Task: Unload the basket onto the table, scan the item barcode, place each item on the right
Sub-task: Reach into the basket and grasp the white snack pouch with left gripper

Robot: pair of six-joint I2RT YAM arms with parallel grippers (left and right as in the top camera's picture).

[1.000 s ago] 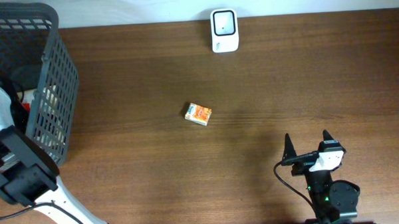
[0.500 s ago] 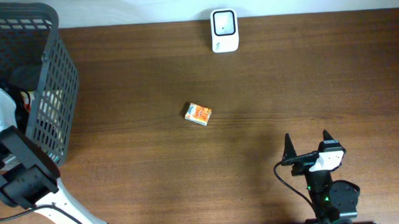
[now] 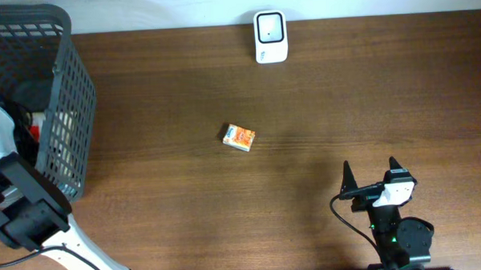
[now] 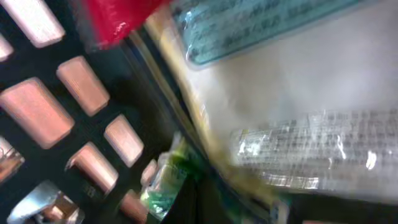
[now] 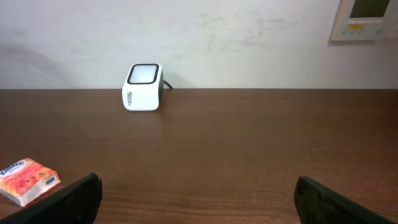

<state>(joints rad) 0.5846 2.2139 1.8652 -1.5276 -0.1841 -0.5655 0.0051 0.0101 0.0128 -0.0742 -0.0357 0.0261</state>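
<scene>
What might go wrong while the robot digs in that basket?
The packets lie crammed together: the white packet, a red packet and a green wrapper. The left fingers, out of sight in the basket, might pinch two at once, or none. A lifted packet might also snag on the basket's mesh wall.

A brown wooden tabletop [image 3: 343, 91] meets a white wall [image 5: 249, 43] carrying a pale control panel [image 5: 365, 18] at upper right.

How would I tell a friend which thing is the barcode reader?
Start with the long brown table. Follow its far edge to the middle: a small white box with a square window stands there. The orange packet lies flat mid-table instead.
</scene>
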